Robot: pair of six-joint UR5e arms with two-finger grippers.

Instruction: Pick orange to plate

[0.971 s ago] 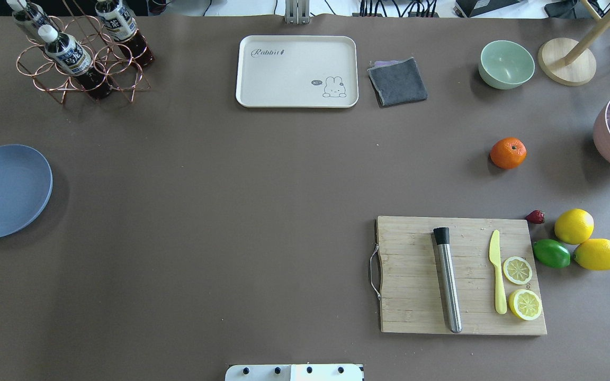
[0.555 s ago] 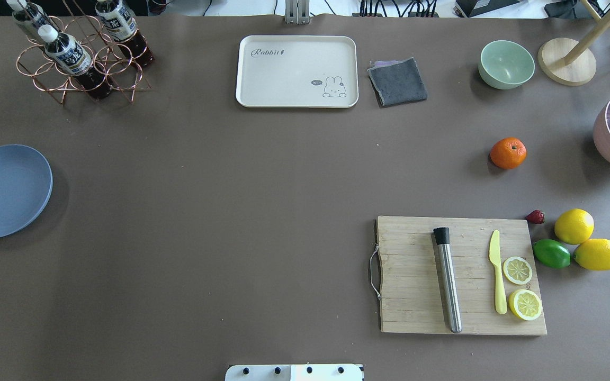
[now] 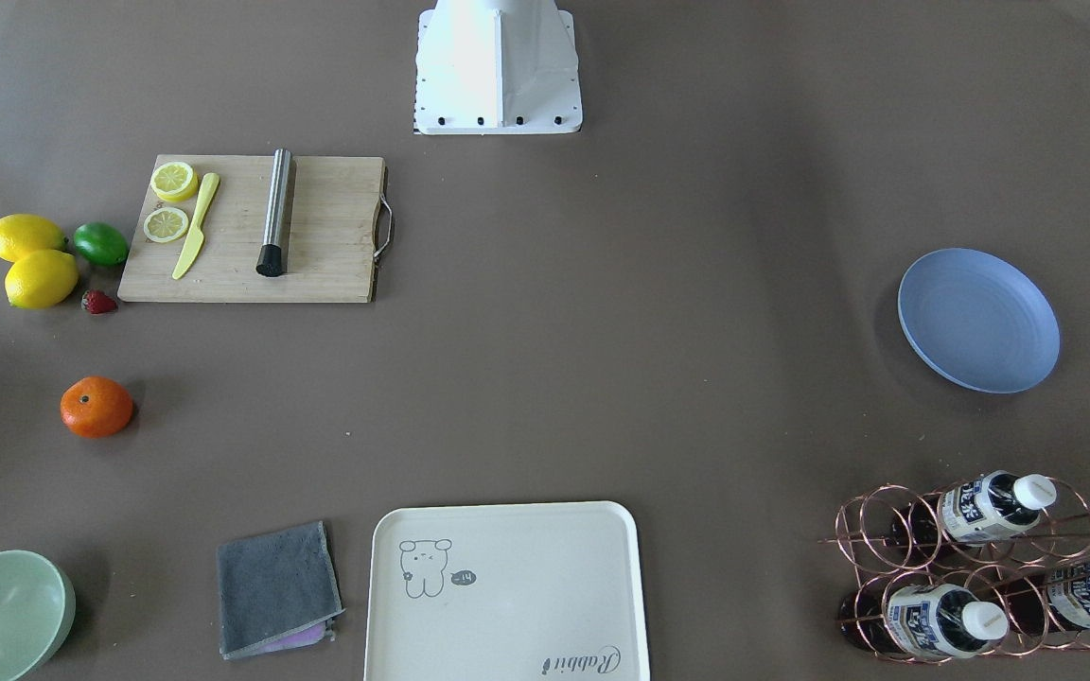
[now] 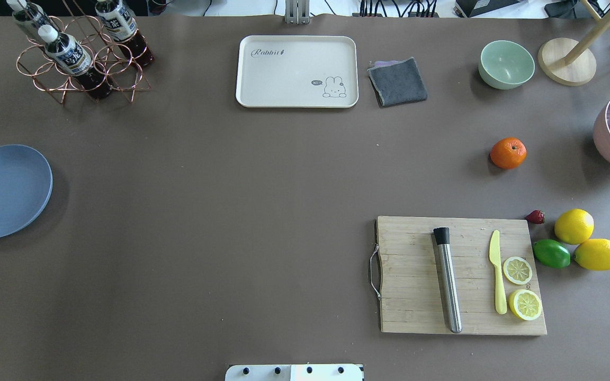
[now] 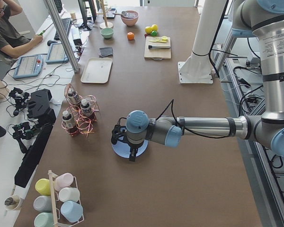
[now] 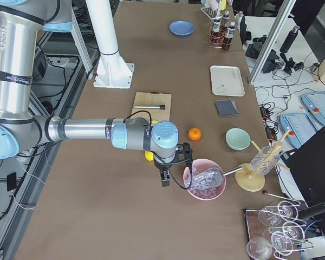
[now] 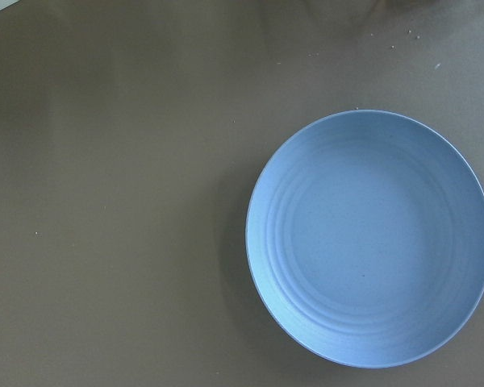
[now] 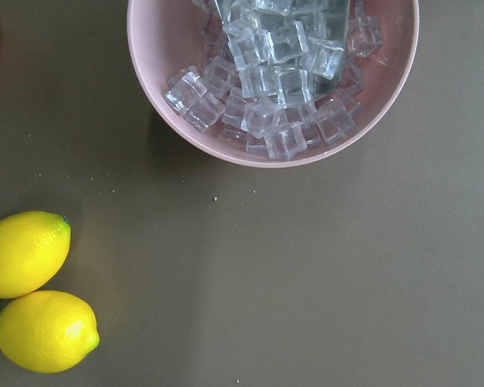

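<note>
The orange (image 4: 508, 153) lies by itself on the brown table at the right, behind the cutting board; it also shows as orange (image 3: 96, 407) and orange (image 6: 194, 134). Far off at the left edge rests the blue plate (image 4: 6, 190), bare, filling the left wrist view as plate (image 7: 371, 238). My left gripper (image 5: 131, 157) hangs over that plate; whether it is open or shut I cannot tell. My right gripper (image 6: 163, 180) hovers between the lemons and the pink bowl, short of the orange, its state likewise unclear. Neither wrist view shows any fingers.
A pink bowl (image 8: 149, 56) of ice cubes sits right of the orange. Two lemons (image 4: 574, 226) and a lime (image 4: 551, 253) lie beside the cutting board (image 4: 416, 296). At the back stand a cream tray (image 4: 297, 71), grey cloth (image 4: 397, 81), green bowl (image 4: 506, 63) and bottle rack (image 4: 80, 58).
</note>
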